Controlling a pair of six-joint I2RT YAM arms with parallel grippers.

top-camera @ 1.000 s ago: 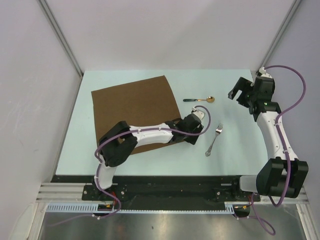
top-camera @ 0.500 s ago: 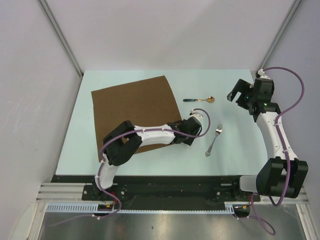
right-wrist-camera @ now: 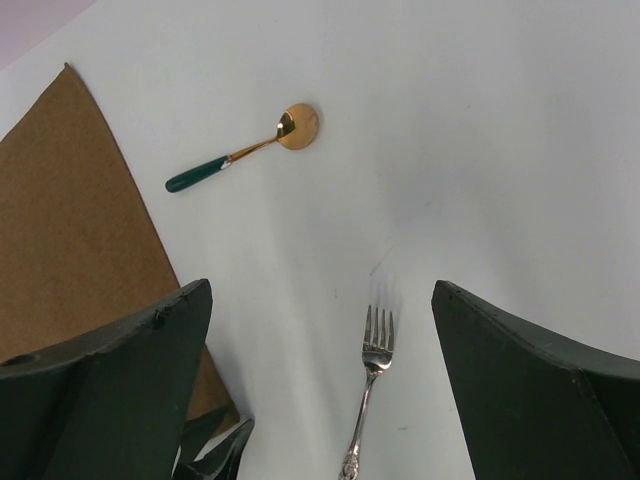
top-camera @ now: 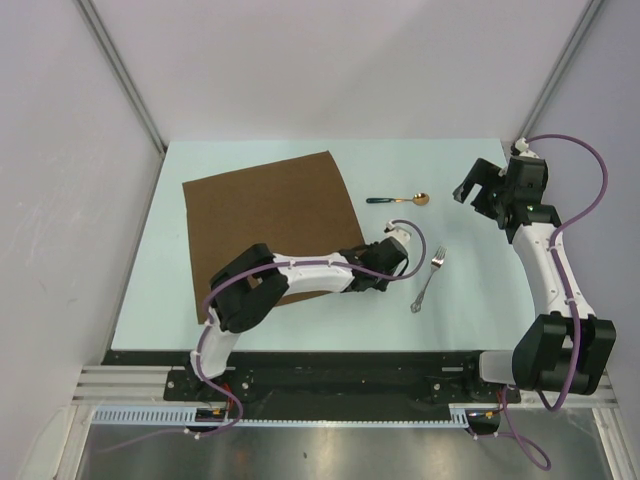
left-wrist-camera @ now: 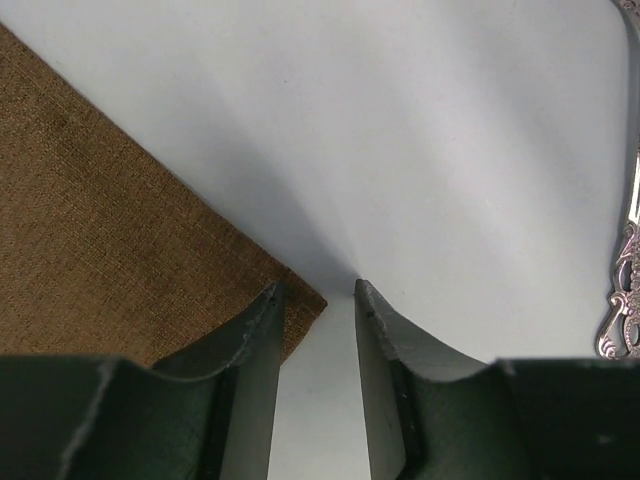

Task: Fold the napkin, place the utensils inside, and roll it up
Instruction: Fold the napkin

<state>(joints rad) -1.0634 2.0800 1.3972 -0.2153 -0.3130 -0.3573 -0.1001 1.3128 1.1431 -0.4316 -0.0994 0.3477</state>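
The brown napkin (top-camera: 270, 210) lies flat on the left half of the table. Its near right corner (left-wrist-camera: 318, 300) sits between the fingers of my left gripper (top-camera: 355, 268), which is low over it. The left finger (left-wrist-camera: 250, 340) is over the cloth and the right finger is over bare table; the jaws are narrow but still apart. A silver fork (top-camera: 428, 280) lies just right of that gripper, and its handle (left-wrist-camera: 625, 300) shows in the left wrist view. A dark-handled gold spoon (top-camera: 398, 199) lies behind. My right gripper (top-camera: 472, 190) hangs wide open and empty above the table, looking down on the fork (right-wrist-camera: 372, 370) and spoon (right-wrist-camera: 245, 150).
The pale table (top-camera: 470, 300) ends at grey walls on the left, back and right. My left forearm (top-camera: 310, 270) lies across the napkin's near edge. The napkin's right edge (right-wrist-camera: 130, 190) runs close to the spoon's handle.
My left gripper's jaws have drawn closer together around the napkin corner, and its arm has shifted slightly. The right arm, fork and spoon have not moved.
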